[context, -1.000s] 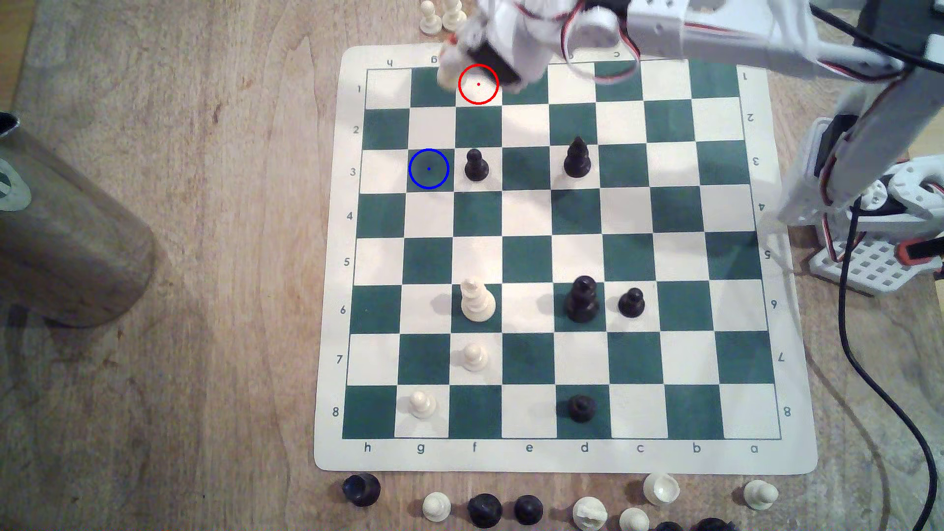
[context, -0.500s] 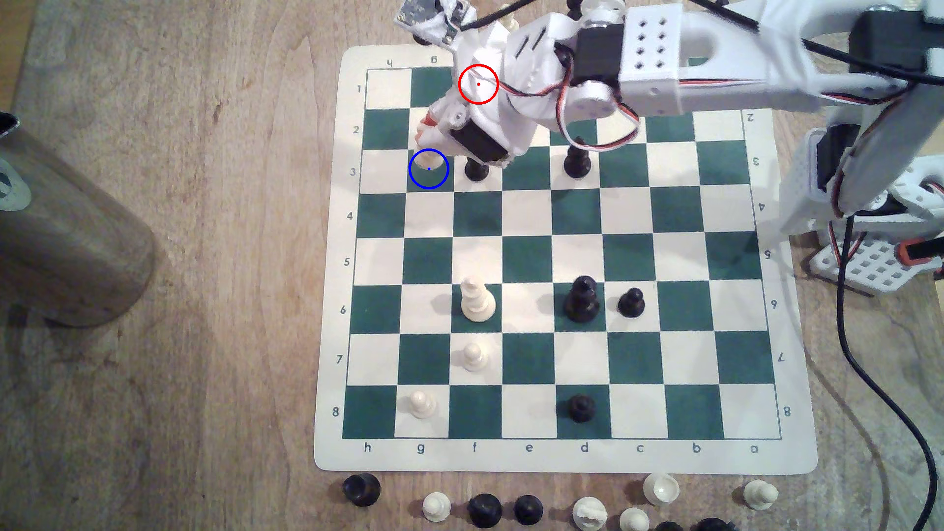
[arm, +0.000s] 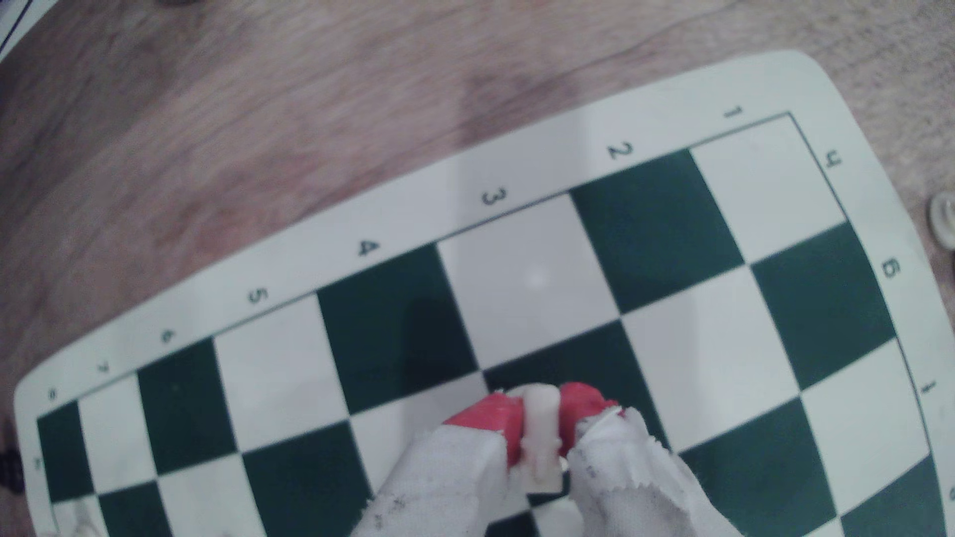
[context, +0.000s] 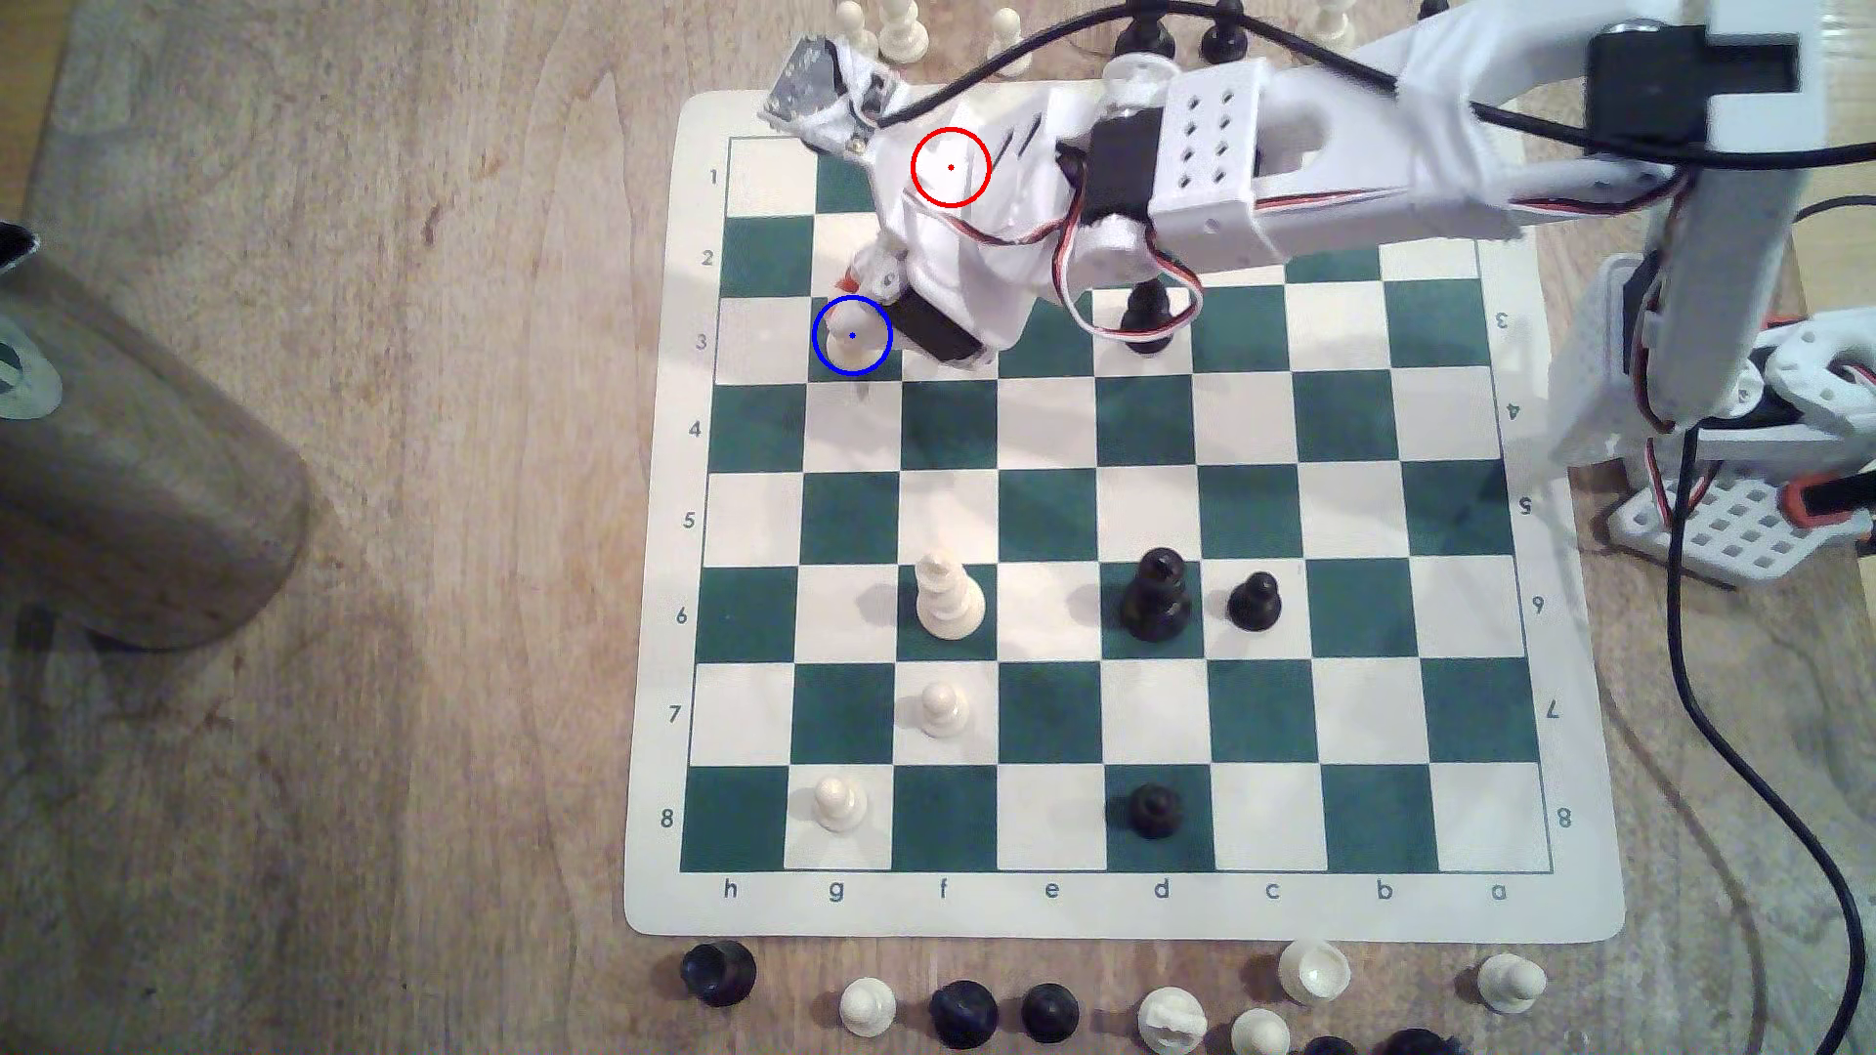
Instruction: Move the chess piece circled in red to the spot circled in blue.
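Clamped between the red-tipped fingers (arm: 486, 421) of the gripper (arm: 540, 413), the white chess piece (arm: 541, 433) now hangs low over the dark green square ringed in blue (context: 875, 362), on the third row near the board's (context: 1117, 908) left edge in the exterior view. Half a second ago the piece sat at the ring's upper rim; a second ago it was up by the board's far edge near the red ring (context: 950, 167). The carry looks nearly done, with lowering and letting go still ahead. Just beside the arm, a black pawn is hidden under the wrist, and a black bishop (context: 1147, 320) stands further along the same row.
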{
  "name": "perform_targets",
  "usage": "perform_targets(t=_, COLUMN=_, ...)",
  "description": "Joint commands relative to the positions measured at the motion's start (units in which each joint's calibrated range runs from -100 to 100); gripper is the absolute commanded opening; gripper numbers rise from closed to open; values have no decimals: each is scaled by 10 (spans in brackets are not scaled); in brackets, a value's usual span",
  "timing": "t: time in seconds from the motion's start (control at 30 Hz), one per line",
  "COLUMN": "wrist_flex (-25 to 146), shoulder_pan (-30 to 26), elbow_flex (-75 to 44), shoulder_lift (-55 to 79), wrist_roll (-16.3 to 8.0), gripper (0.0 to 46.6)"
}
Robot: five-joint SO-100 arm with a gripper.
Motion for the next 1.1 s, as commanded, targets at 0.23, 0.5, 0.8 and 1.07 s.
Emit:
perform_targets(t=0.23, wrist_flex=-33, shoulder_pan=22, elbow_flex=-15, shoulder_lift=4, wrist_roll=7, gripper=6)
perform_targets(t=0.5, wrist_flex=-38, shoulder_pan=17, elbow_flex=-16, shoulder_lift=11, wrist_roll=7, gripper=6)
perform_targets(t=0.8, wrist_flex=-53, shoulder_pan=20, elbow_flex=-10, shoulder_lift=15, wrist_roll=9, gripper=7)
perform_targets(t=1.07, wrist_flex=-53, shoulder_pan=20, elbow_flex=-2, shoulder_lift=16, wrist_roll=12, gripper=9)
